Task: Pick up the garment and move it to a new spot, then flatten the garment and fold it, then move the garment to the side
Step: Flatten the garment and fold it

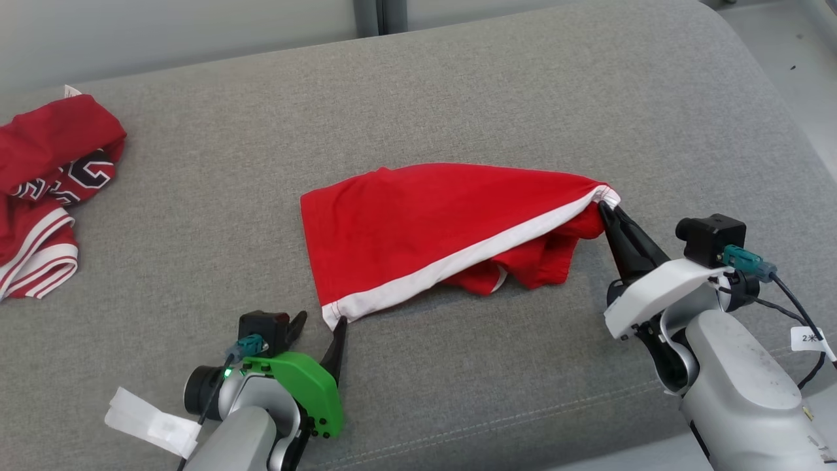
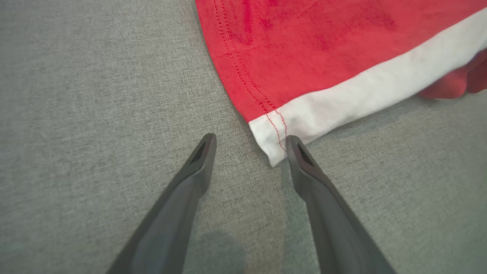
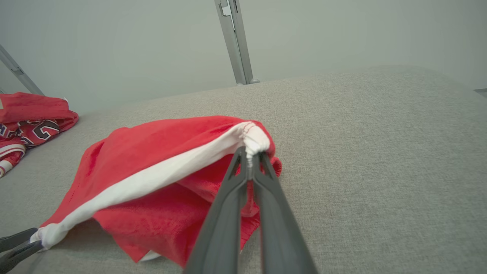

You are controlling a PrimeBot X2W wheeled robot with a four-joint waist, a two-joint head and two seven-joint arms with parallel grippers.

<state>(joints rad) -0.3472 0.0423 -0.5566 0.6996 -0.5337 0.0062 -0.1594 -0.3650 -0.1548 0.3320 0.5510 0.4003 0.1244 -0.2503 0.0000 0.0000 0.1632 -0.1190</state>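
Note:
The garment is red with a white band and lies partly bunched on the grey cushion. My right gripper is shut on the garment's right corner and holds it slightly raised; the right wrist view shows the pinched white hem at the gripper's tips. My left gripper stands open at the lower left corner of the garment. In the left wrist view, the white corner lies between the left gripper's fingertips, close to the right-hand one.
A second red garment with white stripes and lettering lies crumpled at the cushion's far left, also seen as a red heap from the right wrist. A wall and a metal post stand behind the cushion. The cushion's front edge runs just before my arms.

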